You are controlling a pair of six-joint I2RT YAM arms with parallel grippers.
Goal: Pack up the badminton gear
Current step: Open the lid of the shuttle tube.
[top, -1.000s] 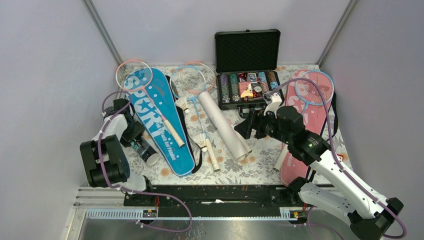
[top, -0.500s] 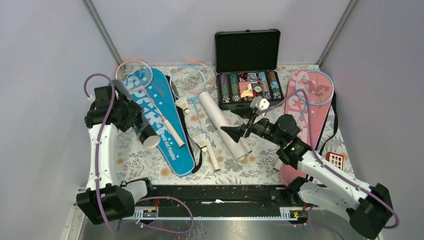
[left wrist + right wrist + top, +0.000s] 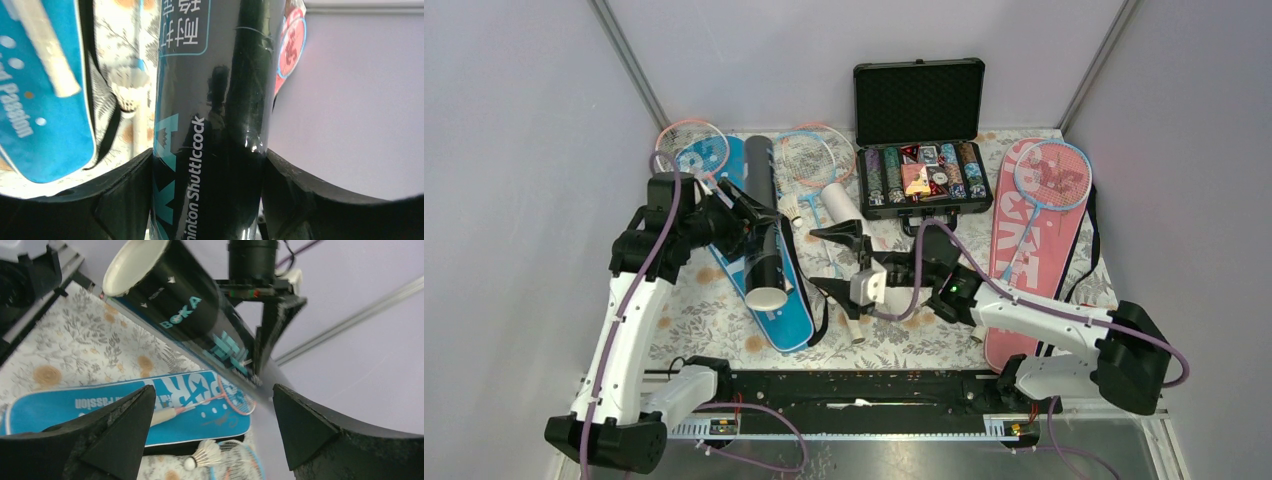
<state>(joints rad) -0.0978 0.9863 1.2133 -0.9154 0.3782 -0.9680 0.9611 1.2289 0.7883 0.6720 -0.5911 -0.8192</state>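
Above the blue cover (image 3: 782, 318) marked "BOKA", left gripper (image 3: 746, 222) clamps the dark tube (image 3: 765, 262), lettered "BOKA" and "Shuttlecock"; right gripper (image 3: 824, 258), beside that cover, gapes wide, holding nothing.

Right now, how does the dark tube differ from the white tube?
Colour: the dark tube is glossy black with teal print; the white tube is plain white. State: the dark tube is clamped in the left gripper; the white tube is held by nothing. Pose: the dark tube is up over the blue cover; the white tube lies on the table, partly hidden behind the open right gripper. Both are long round tubes.
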